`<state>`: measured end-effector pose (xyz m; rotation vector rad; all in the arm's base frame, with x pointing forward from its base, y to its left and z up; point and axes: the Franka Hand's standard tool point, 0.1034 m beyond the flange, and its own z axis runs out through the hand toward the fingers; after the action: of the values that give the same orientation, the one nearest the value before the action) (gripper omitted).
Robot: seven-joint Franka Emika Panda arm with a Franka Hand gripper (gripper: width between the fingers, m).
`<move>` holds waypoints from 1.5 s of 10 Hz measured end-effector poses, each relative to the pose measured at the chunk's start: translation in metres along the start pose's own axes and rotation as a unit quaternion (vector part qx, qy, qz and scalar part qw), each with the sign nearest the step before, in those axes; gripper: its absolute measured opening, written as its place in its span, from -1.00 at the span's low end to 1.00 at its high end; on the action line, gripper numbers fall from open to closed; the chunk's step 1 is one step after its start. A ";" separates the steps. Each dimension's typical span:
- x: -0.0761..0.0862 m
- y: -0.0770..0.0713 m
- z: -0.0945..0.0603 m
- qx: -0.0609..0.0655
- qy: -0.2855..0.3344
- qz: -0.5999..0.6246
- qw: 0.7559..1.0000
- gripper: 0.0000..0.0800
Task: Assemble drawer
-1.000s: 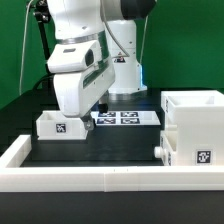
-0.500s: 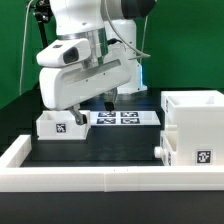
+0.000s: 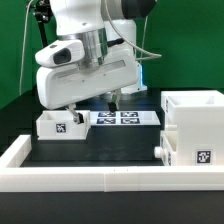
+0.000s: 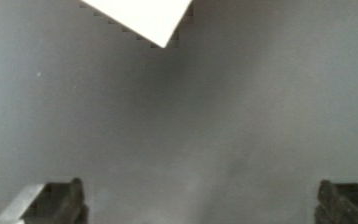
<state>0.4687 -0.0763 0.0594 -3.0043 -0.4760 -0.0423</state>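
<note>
A small white drawer box (image 3: 57,125) with a marker tag stands on the dark table at the exterior view's left. A larger white drawer housing (image 3: 195,130) stands at the exterior view's right. My gripper (image 3: 93,107) hangs above the table between the small box and the marker board (image 3: 126,118), touching neither. In the wrist view the gripper (image 4: 199,202) is open, with both fingertips (image 4: 51,203) far apart over bare dark table and nothing between them. A white corner (image 4: 149,18) shows at the edge of that view; I cannot tell which part it belongs to.
A low white wall (image 3: 100,176) runs along the table's front and up the exterior view's left side. The robot's base (image 3: 125,75) stands behind the marker board.
The hand has turned about its wrist so its broad side now faces the exterior camera, and it has stayed at the same height. The jaws stay open. The parts have not moved.
</note>
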 end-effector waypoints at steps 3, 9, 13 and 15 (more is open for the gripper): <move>-0.017 -0.004 -0.010 -0.010 0.001 0.106 0.994 0.62; -0.047 -0.002 -0.002 -0.027 0.011 0.109 0.994 0.62; -0.065 -0.012 0.012 -0.026 -0.005 0.148 0.989 0.62; -0.075 -0.017 0.029 -0.025 -0.014 0.165 0.986 0.62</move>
<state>0.3924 -0.0804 0.0290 -3.0915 0.0247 0.0138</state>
